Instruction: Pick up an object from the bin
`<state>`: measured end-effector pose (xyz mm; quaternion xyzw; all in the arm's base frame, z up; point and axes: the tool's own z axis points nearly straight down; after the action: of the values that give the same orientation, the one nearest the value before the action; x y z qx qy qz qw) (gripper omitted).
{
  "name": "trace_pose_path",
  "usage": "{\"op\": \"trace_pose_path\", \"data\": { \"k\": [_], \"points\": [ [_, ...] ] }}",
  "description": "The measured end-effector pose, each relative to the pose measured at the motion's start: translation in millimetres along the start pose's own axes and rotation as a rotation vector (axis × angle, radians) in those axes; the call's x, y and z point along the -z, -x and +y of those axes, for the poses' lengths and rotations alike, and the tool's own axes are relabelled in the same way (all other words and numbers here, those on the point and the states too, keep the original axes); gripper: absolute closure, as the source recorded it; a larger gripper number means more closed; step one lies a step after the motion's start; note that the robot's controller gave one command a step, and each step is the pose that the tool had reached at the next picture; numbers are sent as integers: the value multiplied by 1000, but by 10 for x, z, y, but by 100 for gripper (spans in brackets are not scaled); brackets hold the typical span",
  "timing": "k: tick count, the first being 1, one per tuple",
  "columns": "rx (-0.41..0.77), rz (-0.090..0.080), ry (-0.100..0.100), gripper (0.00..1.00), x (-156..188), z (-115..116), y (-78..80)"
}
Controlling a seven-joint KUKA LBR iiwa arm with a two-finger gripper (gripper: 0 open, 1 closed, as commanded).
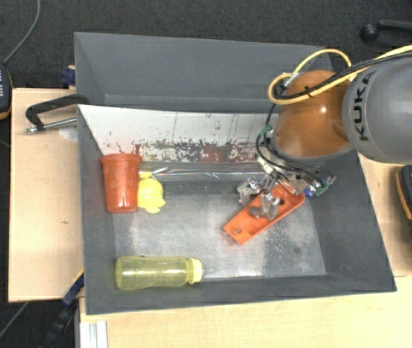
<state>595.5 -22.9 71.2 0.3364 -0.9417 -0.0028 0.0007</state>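
**Robot tool low over an orange flat piece in a grey bin**

A grey metal bin (191,71) seen from above. At its left lies an orange-red plastic cup (121,183), on its side. Well to the right of the cup, a flat orange piece (246,225) lies slantwise on the floor. The arm's tool (268,198) sits at the end of that piece farther from the cup. From where I stand I cannot tell whether the tool is open or closed, or whether it has any hold.

A small yellow toy (151,194) rests just right of the cup, touching it. A pale yellow bottle (155,272) lies on its side in front of the cup, along the near wall.

The piece is thin and flat, so a sound grip probably means squaring up across its narrow width before lifting straight up. Bare floor lies between the cup and the piece. The sloping wall on the piece's far side from the cup is closer, so sideways travel there looks tight.
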Motion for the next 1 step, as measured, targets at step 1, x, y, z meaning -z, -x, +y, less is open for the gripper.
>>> {"op": "trace_pose_path", "data": {
  "k": [1],
  "points": [
    [16,-2,0,100,575,-13,5]
  ]
}}
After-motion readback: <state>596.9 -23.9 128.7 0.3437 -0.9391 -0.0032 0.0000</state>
